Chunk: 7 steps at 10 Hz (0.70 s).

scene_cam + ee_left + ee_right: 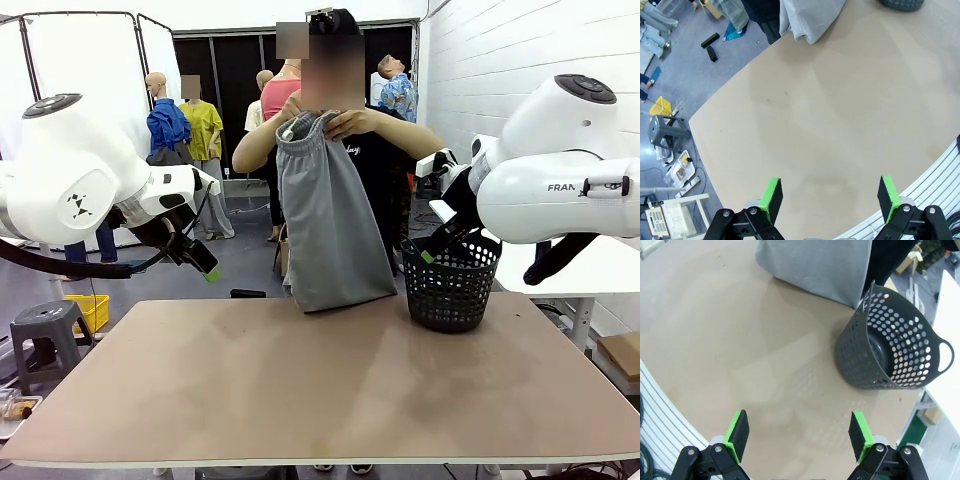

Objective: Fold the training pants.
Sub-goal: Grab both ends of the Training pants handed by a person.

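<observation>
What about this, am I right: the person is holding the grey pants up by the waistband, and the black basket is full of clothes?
Not quite. The black basket is empty; the right wrist view looks into it. The person is holding the grey pants up by the waistband.

Left arm is up high on its side, wrist tipped down and inward, and the left gripper has its jaws spread wide. Right arm mirrors it, elbow raised. The right gripper points downward, jaws wide apart too.
</observation>
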{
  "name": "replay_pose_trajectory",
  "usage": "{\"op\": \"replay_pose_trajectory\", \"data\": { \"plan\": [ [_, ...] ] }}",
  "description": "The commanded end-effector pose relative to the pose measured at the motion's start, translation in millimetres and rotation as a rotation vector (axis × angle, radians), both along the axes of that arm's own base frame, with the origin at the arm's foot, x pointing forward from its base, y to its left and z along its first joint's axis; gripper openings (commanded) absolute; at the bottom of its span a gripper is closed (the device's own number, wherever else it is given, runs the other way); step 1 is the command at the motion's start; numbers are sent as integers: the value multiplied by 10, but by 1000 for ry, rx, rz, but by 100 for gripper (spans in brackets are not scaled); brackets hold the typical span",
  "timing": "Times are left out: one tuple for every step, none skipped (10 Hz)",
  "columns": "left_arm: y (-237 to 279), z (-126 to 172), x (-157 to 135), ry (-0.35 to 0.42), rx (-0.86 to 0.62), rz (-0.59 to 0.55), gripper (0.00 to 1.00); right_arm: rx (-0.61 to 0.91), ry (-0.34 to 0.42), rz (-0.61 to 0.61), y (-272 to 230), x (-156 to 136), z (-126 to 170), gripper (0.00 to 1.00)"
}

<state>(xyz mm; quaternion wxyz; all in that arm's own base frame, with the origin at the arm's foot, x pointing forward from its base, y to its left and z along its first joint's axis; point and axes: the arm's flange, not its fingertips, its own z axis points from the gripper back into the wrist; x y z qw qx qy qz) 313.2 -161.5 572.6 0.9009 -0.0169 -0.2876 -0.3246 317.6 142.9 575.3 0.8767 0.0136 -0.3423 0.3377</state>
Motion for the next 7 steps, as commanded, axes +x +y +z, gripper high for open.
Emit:
{"op": "replay_pose_trajectory", "data": {
  "plan": [
    [0, -4, 8, 2, -2, -1, 100, -2, 7, 1, 1, 22, -28, 100],
    [0, -4, 8, 2, -2, -1, 100, -2, 7, 1, 1, 22, -28, 100],
    [0, -4, 8, 2, -2, -1, 100, -2, 7, 1, 1, 22, -28, 100],
    [0, -4, 8, 2, -2, -1, 100, -2, 7, 1, 1, 22, -28, 100],
    [0, -4, 8, 2, -2, -1, 100, -2, 7, 1, 1, 22, -28, 100],
    [0, -4, 8, 2, -2, -1, 100, -2, 7, 1, 1, 22, -28, 100],
    [0, -4, 8, 2, -2, -1, 100, -2, 7, 1, 1, 22, -28, 100]
  ]
}}
